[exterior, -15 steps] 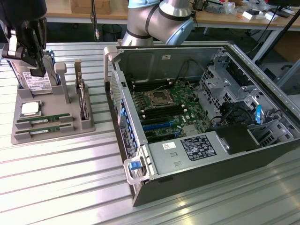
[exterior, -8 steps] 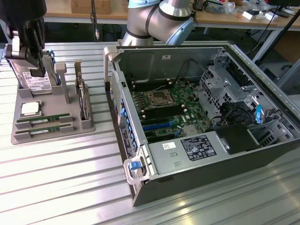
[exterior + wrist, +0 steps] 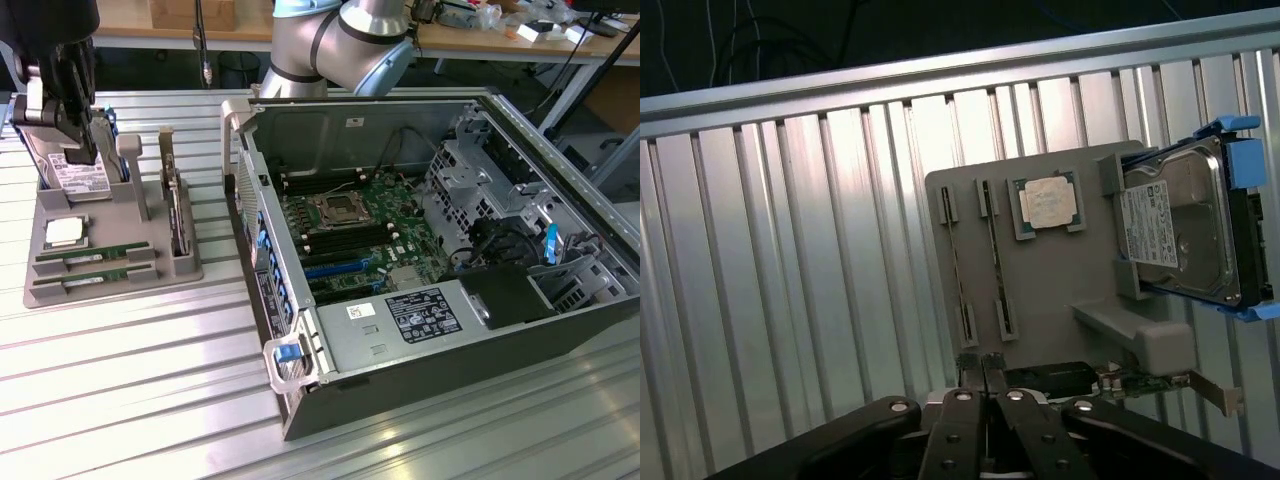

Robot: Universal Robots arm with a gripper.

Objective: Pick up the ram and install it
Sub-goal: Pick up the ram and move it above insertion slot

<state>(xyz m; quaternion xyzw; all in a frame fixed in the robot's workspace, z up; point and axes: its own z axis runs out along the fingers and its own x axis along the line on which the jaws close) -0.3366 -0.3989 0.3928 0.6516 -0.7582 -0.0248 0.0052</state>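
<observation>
The tool point(image 3: 982, 365), fingers pressed together on nothing, hangs over the grey tray point(image 3: 110, 228) on the bench point(image 3: 150, 380), toward the tray's 11 o'clock in the exterior view, beside the hard drive point(image 3: 75, 180). The ram point(image 3: 88, 257), a thin green stick with a white label, lies slotted at the tray's 7 o'clock, just beside its twin point(image 3: 85, 280). A slightly misaligned grasp would likely catch both sticks or slip off the narrow edge.

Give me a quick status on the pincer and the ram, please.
Pincer shut, empty, up by the tray. Both ram sticks lying in their tray slots, untouched. Nothing covering them.
</observation>
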